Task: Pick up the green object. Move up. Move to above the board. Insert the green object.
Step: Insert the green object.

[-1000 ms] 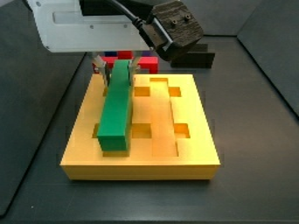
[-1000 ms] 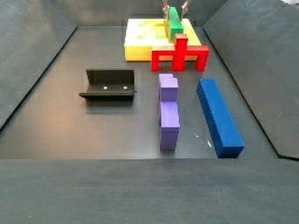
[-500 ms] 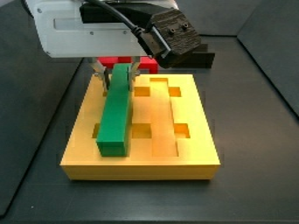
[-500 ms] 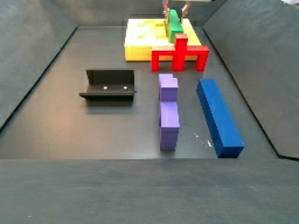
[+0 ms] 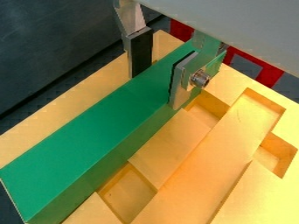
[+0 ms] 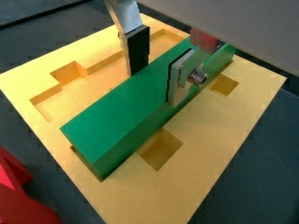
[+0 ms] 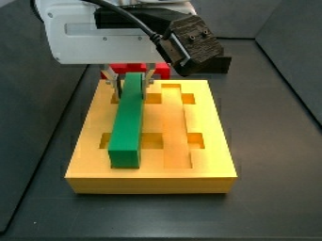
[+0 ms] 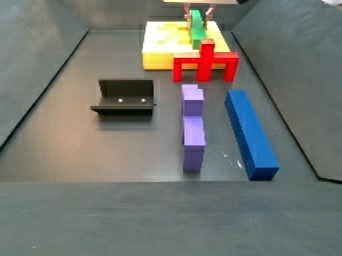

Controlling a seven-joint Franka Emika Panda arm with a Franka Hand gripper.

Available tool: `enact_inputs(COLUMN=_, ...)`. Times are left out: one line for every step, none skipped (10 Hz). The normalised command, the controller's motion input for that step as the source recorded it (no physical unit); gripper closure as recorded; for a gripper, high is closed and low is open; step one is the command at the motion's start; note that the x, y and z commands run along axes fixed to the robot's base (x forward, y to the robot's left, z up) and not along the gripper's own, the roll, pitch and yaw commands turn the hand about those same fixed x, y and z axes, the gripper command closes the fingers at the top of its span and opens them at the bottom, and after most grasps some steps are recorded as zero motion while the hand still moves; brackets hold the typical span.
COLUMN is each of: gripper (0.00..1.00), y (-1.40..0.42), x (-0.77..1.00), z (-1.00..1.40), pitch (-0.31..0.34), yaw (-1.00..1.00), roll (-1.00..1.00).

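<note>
The green object [image 7: 127,122] is a long bar lying lengthwise along the left groove of the orange-yellow board [image 7: 208,155], its top above the board's surface. It shows in both wrist views [image 5: 105,140] [image 6: 117,122] and small at the far end of a side view [image 8: 201,28]. My gripper [image 7: 132,83] is at the bar's far end. In both wrist views the gripper [image 5: 159,80] [image 6: 158,77] has one finger on each long side of the bar, pads against it. The board [image 5: 222,175] [image 6: 233,114] [image 8: 160,50] shows square holes beside the bar.
A red cross-shaped piece [image 8: 207,65] stands just off the board's end and shows behind the gripper [image 7: 126,67]. A purple bar [image 8: 193,125] and a blue bar [image 8: 249,130] lie on the floor. The fixture [image 8: 123,98] stands to their left.
The green bar has come down from a tilt to lie nearly flat along the groove, its near end a little lower and closer to the board's front. The gripper still straddles it.
</note>
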Motion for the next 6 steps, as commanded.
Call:
enact_inputs(gripper=1.0, y=0.0, x=0.07, z=-0.11, pitch=-0.011, yaw=0.0, roll=0.13)
enact_inputs(gripper=1.0, y=0.02, x=0.05, z=-0.02, pitch=0.0, yaw=0.0, roll=0.16)
enact_inputs(gripper=1.0, y=0.0, x=0.0, z=0.01, pitch=0.0, yaw=0.0, roll=0.25)
enact_inputs(gripper=1.0, y=0.0, x=0.0, z=0.0, pitch=0.0, yaw=0.0, roll=0.28)
enact_inputs(gripper=1.0, y=0.0, x=0.05, z=-0.02, pitch=0.0, yaw=0.0, roll=0.22)
enact_inputs(gripper=1.0, y=0.0, x=0.0, z=0.0, pitch=0.0, yaw=0.0, roll=0.0)
